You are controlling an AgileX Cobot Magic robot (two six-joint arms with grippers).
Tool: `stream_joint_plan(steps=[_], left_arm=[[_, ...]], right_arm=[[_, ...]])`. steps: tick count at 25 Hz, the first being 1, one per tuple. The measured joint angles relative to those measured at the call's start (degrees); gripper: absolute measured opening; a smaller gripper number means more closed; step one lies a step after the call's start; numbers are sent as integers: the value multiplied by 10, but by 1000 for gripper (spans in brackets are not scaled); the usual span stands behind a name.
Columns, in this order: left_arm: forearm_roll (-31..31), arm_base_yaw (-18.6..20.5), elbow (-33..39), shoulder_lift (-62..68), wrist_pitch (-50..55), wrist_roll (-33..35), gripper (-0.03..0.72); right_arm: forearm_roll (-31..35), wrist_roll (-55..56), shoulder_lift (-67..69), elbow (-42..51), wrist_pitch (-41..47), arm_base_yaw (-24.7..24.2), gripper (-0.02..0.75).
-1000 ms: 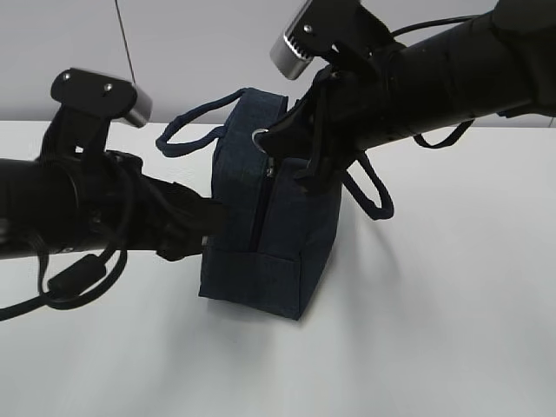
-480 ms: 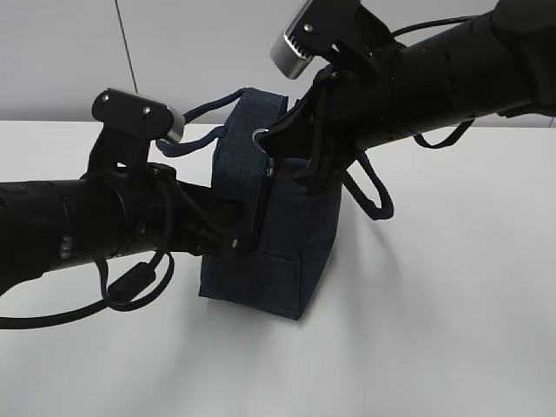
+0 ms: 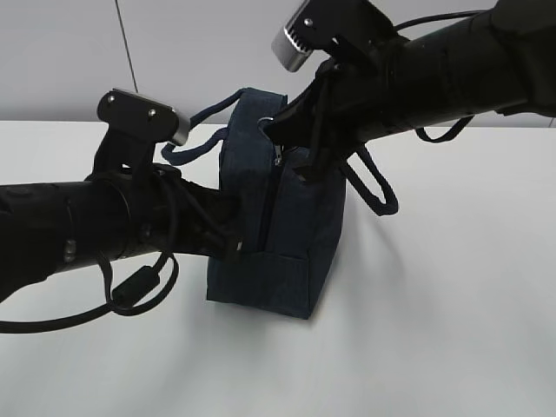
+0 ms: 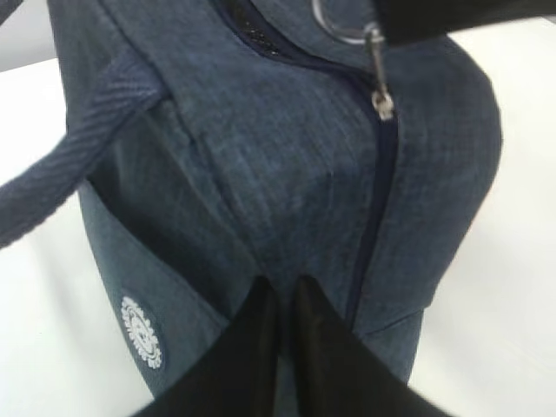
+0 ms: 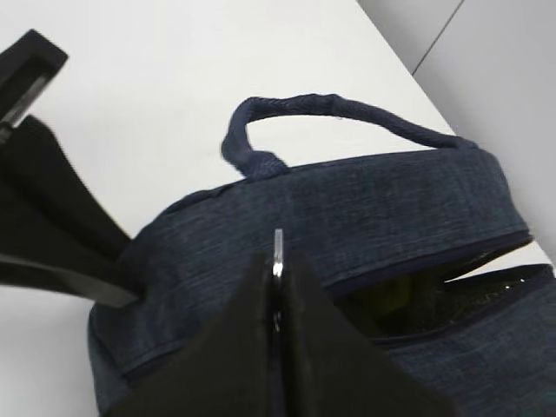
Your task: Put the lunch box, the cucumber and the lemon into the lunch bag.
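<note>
The navy lunch bag (image 3: 287,234) stands on end at the middle of the white table. My left gripper (image 3: 236,246) is shut on a fold of its fabric beside the zipper's lower end; the left wrist view shows both fingers (image 4: 261,317) pinching the cloth. My right gripper (image 3: 271,129) is shut on the silver ring pull (image 5: 278,243) at the bag's top. The zipper gapes partly open (image 5: 434,291) behind the pull. A dim yellowish shape lies inside; I cannot tell what it is. The lunch box, the cucumber and the lemon are out of view.
Two loop handles hang off the bag, one to the left (image 3: 195,143) and one to the right (image 3: 373,187) under the right arm. White table (image 3: 452,313) spreads around the bag, with a grey wall behind it.
My left arm moved right to the bag and its jaws closed on the fabric. The bag's top shifted slightly right with the right gripper still on the pull.
</note>
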Motion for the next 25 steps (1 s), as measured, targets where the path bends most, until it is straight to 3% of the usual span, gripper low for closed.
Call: stream_joint_plan(steps=[9, 25], left_arm=[[1, -16, 0, 0, 2, 0, -7], [2, -16, 0, 0, 19, 0, -8]], right_arm=[[19, 0, 10, -5, -65, 0, 0], [27, 0, 113, -113, -105, -6, 0]])
